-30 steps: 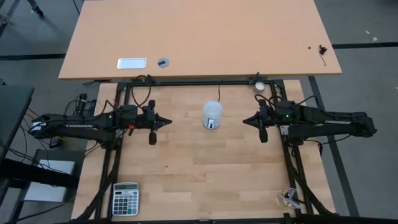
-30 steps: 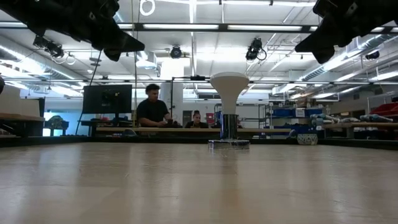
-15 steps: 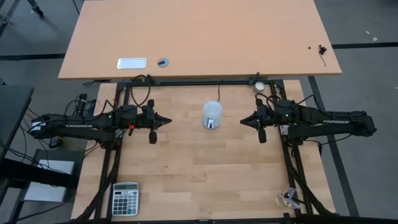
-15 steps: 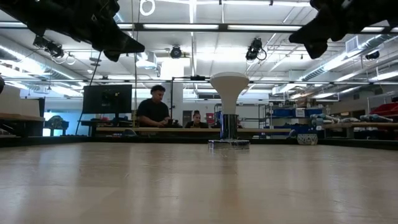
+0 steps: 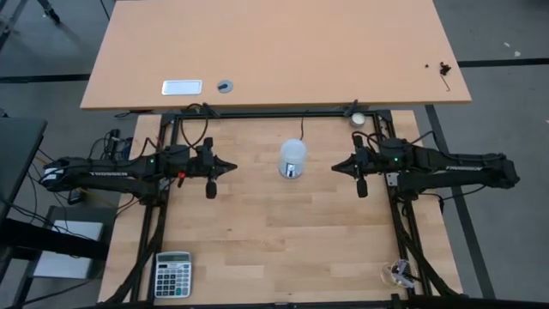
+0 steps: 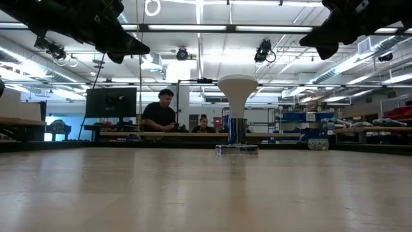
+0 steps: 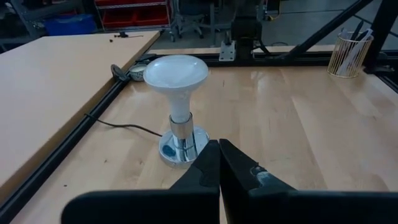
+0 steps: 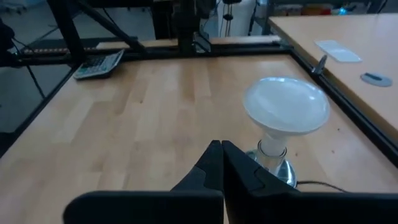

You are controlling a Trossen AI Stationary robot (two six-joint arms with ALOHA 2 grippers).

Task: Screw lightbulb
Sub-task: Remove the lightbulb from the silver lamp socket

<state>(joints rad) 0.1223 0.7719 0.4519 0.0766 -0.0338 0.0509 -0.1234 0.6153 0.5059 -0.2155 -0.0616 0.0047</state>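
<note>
Lightbulb: we see the lightbulb [image 5: 293, 153] standing upright in a round silver socket base [image 7: 183, 144] on the surface [image 5: 283, 240], between the two arms and nearer the far edge than the near edge. Its white dome faces up and its narrow neck goes down into the socket.

Socket base: it rests flat on the surface, and a thin black cord [image 7: 127, 127] runs from it toward the far edge.

Left gripper: we find the left gripper [image 5: 230, 168] raised above the surface on the left side, well apart from the lightbulb and pointing toward it. In the left wrist view its jaws are pressed together with nothing between them.

Right gripper: the right gripper [image 5: 337, 168] is raised on the right side, near the lightbulb but not touching it, and points toward it. In the right wrist view its jaws are also pressed together and hold nothing.

Other things: a calculator [image 5: 173, 274] lies at the near left corner of the surface, a wire basket [image 5: 397, 275] stands at the near right corner, and a small whitish disc [image 5: 358, 118] sits at the far edge toward the right.

Room: in the low view we see two people [image 6: 161, 113] seated beyond the far edge.
</note>
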